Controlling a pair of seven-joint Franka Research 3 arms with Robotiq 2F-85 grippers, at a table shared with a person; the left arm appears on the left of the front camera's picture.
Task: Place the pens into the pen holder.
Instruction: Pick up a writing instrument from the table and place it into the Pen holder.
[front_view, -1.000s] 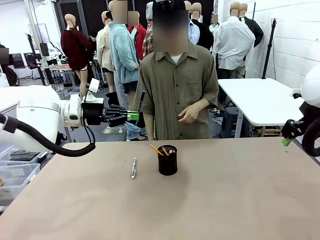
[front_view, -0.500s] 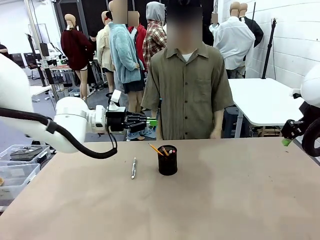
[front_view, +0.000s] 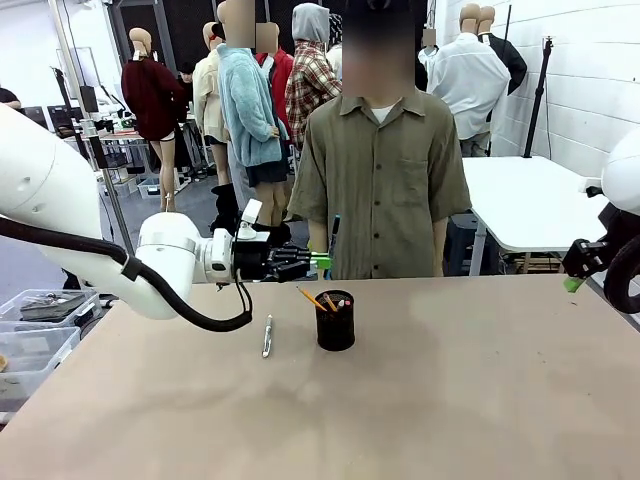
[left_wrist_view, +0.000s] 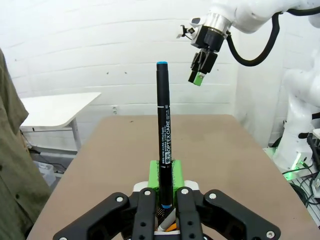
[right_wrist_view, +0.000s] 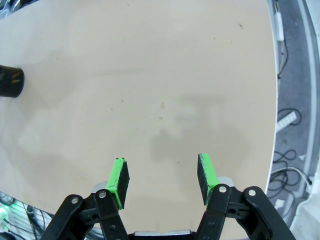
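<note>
On the desk (front_view: 450, 400) a silver pen (front_view: 267, 336) lies left of the pen holder (front_view: 335, 322) containing an orange pencil (front_view: 312, 298), above which the left gripper (front_view: 322, 262) clamps a dark pen (front_view: 333, 235) upright, while the right gripper (right_wrist_view: 162, 180) hangs spread and empty.

Our left arm (front_view: 40, 170) wears glossy white, rounded shells, and a thick black cable (front_view: 90, 248) runs along it. Our right arm (left_wrist_view: 245, 12) is the same white. Both sets of jaws are black linkages studded with silver screws (right_wrist_view: 74, 200) and tipped with bright green pads (right_wrist_view: 119, 181).
</note>
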